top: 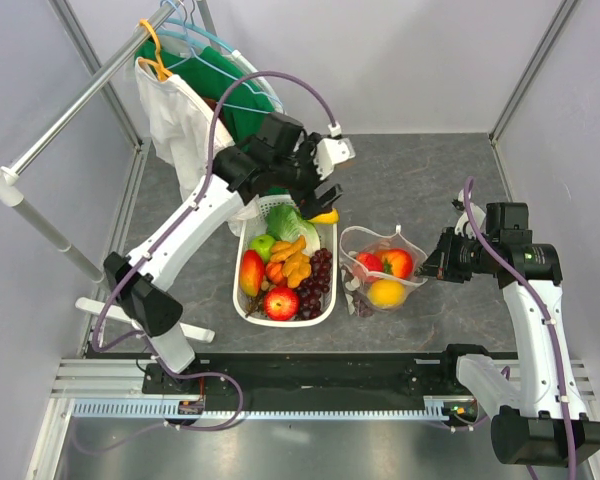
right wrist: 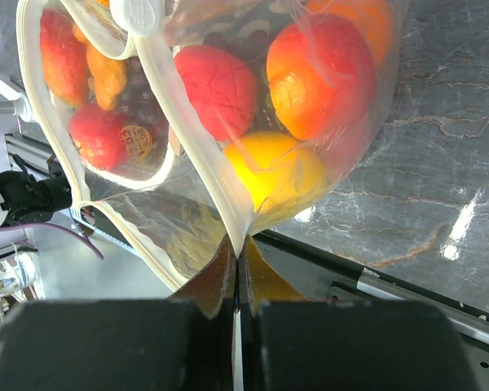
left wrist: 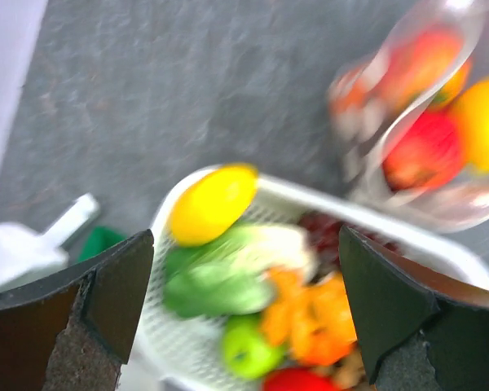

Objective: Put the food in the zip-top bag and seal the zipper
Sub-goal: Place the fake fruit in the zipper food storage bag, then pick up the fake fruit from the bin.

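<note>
Table (top: 430, 180): bare grey surface in the upper right of the top view. Basket (top: 280, 323), centre: its upper end is hidden under the left gripper (top: 327, 200), whose jaws are spread wide. The left wrist view is blurred. The basket holds grapes (top: 318, 280), an apple (top: 280, 302) and green pieces (top: 285, 222), with a lemon (left wrist: 213, 202) at its rim. Zip-top bag (top: 412, 250), right of centre and just beside the basket: mouth open, several fruits (top: 386, 292) inside. Right gripper (right wrist: 238, 269): jaws closed on the zipper (right wrist: 191, 147).

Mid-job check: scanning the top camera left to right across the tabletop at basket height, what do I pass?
left arm → white basket → zip-top bag → right end effector
</note>
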Robot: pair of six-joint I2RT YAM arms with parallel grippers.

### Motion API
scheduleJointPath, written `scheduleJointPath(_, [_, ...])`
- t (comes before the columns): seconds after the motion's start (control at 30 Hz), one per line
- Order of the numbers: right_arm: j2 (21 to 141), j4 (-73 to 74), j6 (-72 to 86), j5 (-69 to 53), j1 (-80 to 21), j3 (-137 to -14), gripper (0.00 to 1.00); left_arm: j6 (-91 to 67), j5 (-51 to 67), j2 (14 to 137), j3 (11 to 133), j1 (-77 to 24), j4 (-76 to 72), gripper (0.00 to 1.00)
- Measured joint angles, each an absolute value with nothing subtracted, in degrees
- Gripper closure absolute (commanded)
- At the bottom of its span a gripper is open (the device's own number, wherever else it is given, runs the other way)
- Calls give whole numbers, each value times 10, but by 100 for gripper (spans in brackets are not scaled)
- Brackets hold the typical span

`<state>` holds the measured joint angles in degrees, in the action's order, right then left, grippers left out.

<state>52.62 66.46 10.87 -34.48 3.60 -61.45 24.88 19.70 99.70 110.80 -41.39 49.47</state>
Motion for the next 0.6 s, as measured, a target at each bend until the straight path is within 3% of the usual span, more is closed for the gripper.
scheduleJointPath(0.27, [526,665,109,-345,36,-615,100,511,213,949,885,-383,409,1])
scheduleJointPath(0.6, [529,665,109,-345,36,-615,100,614,220,1006,834,-369,269,0])
